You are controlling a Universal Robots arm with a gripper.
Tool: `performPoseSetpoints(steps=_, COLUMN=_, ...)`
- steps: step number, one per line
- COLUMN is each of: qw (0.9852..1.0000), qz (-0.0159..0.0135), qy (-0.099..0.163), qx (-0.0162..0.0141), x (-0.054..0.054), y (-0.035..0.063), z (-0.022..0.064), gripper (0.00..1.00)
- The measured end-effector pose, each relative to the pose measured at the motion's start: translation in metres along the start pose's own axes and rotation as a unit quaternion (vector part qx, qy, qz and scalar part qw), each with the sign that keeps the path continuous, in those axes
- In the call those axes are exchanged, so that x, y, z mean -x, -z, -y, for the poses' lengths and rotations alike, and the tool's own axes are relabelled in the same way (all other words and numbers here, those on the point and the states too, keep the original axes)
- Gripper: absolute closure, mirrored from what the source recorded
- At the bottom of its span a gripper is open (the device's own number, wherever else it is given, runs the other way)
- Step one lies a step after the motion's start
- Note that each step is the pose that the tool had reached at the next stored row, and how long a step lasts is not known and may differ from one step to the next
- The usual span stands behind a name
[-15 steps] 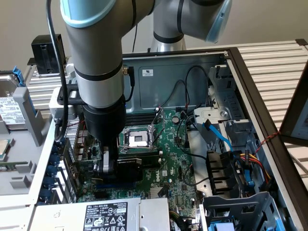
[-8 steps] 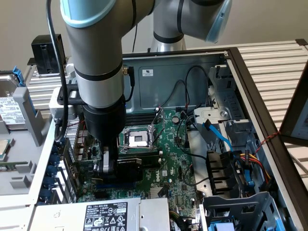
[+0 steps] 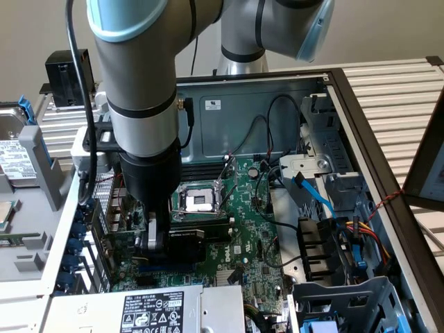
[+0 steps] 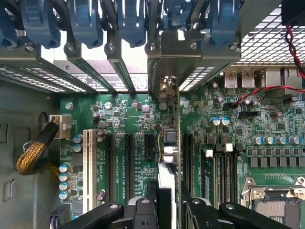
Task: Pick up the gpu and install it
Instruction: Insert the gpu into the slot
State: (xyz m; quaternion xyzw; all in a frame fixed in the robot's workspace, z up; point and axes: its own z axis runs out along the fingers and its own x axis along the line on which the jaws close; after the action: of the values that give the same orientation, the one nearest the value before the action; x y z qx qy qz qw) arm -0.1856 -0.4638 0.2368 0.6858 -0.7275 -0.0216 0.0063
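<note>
The gpu (image 3: 199, 234), a card with a black shroud and white lettering, stands on edge low over the green motherboard (image 3: 258, 239) inside the open computer case. My gripper (image 3: 157, 239) is shut on its end toward the exterior view's left. In the wrist view the gpu (image 4: 167, 143) appears edge-on between my fingers (image 4: 143, 210), with my gripper (image 4: 169, 202) clamped across it. It lines up along the board (image 4: 128, 112) between two black expansion slots (image 4: 187, 157). Its silver bracket (image 4: 178, 50) is at the case's rear slot openings. Whether the card is seated in a slot I cannot tell.
The CPU socket (image 3: 198, 201) lies just behind the card. A power supply (image 3: 159, 305) sits at the front, a drive cage (image 3: 347, 302) and cables (image 3: 312, 194) at the exterior view's right. Blue slot latches (image 4: 86, 21) and a yellow-sleeved cable (image 4: 35, 150) border the slots.
</note>
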Motion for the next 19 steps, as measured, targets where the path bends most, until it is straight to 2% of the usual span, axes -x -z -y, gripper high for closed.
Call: performPoseSetpoints(steps=19, qw=1.0000, qz=0.0002, qy=0.000, qx=0.0000, x=0.0003, y=-0.0005, z=-0.0014, gripper=0.72)
